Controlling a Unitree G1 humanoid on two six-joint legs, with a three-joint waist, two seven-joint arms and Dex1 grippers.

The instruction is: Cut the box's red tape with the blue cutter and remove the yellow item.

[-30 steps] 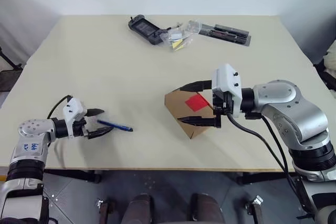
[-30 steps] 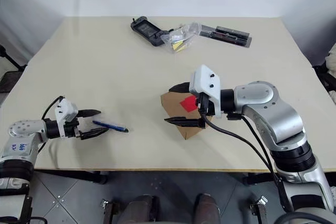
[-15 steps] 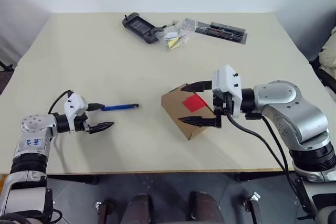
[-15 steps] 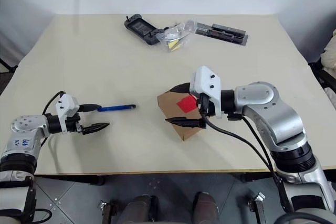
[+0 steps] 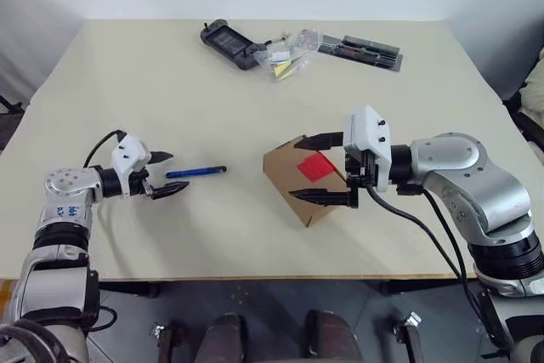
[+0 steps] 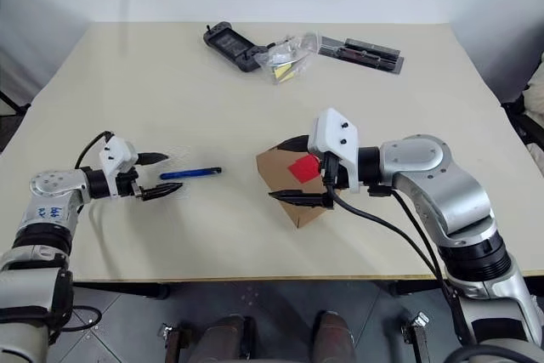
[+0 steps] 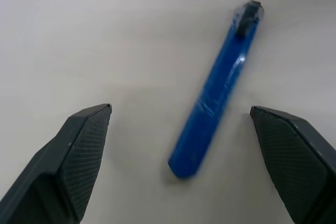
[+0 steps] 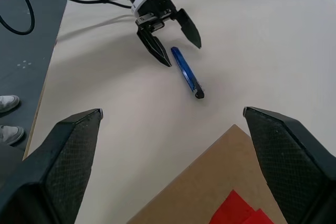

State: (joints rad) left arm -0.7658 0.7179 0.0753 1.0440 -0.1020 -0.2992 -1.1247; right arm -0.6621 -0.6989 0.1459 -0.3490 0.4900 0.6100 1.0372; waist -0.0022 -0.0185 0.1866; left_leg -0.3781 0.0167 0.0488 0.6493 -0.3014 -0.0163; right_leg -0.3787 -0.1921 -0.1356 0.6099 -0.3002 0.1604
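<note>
The blue cutter (image 5: 195, 172) lies flat on the table left of centre. My left gripper (image 5: 178, 172) is open, its fingers on either side of the cutter's near end (image 7: 218, 90) without closing on it. The brown box (image 5: 285, 172) sits right of centre, its red tape (image 5: 316, 165) facing up. My right gripper (image 5: 296, 167) stands open above the box, one finger along the far edge and one over the near side. I cannot tell whether they touch it. The yellow item is hidden.
At the table's far edge lie a black device (image 5: 229, 40), a clear plastic bag (image 5: 285, 61) with yellowish bits, and a flat black tool strip (image 5: 370, 51). The table's front edge runs just below both arms.
The cutter has turned from slanted to level and shifted farther from the front edge. My left gripper has moved forward to flank its near end. The right arm and box kept still.
</note>
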